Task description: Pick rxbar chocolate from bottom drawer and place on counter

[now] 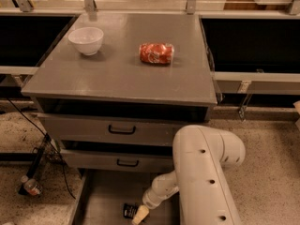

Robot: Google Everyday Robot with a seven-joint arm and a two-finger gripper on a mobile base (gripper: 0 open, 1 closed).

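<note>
The bottom drawer point(101, 196) is seen pulled out at floor level so its flat grey floor can be reached from above. The rxbar chocolate point(129, 210) is lying flat on that floor near the lower edge of the view, not yet lifted. The gripper point(140, 214) is lowered into the drawer just beside the bar's right end, apparently touching it; whether it is spread or closed on the wrapper cannot be told, as it is cut off by the frame edge. The white arm point(206, 172) is bent down over the drawer front, likely to bring the wrist in steeply for a flat, thin item. The grasp step is judged to be still unfinished, with the lift and transfer to the bench point(117, 78) left to do. On the smooth, slightly shiny grey bench a white bowl point(86, 40) and a red can point(156, 53) on its side are found, well apart. Two handled drawers point(122, 129) are partly open above. A speckled floor point(267, 172), cables point(42, 144) and a small bottle point(32, 187) are noted at left.
</note>
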